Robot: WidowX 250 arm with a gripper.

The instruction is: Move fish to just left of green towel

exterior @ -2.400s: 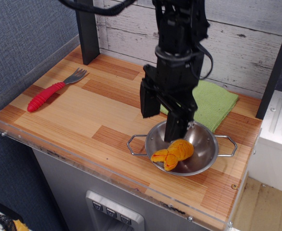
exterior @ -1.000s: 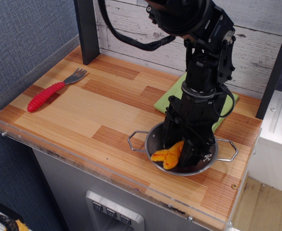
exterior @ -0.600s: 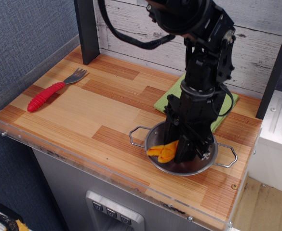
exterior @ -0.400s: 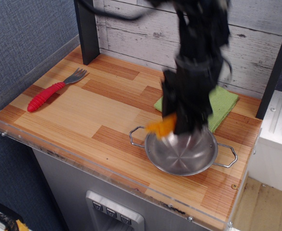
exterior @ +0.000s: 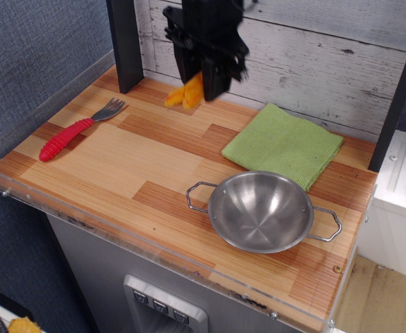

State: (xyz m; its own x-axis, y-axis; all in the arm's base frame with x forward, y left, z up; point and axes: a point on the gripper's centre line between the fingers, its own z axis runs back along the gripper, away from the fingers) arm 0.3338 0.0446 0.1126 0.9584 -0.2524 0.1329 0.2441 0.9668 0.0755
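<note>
Overhead, the black gripper [exterior: 201,82] hung above the far part of the wooden table [exterior: 119,156], its fingers closed on the fish [exterior: 186,94]. Only the orange-yellow lower end of the toy showed, poking out below and to the left of the fingers; the rest was hidden between them. The fish was off the table, held in the air over the far planks, to the left of the green towel [exterior: 284,143] and well apart from it.

The green towel lay flat at the far right of the table, one corner pointing toward the near side. Just near of it stood the steel bowl [exterior: 261,211], upright and with nothing in it, its two wire handles sticking out left and right; its far rim sat close to the towel's near corner, and whether the two touched could not be told.

At the left, the red-handled fork [exterior: 78,129] lay on the wood, tines pointing to the far right, well apart from the bowl and the towel. A dark post [exterior: 124,43] stood at the far left corner.
</note>
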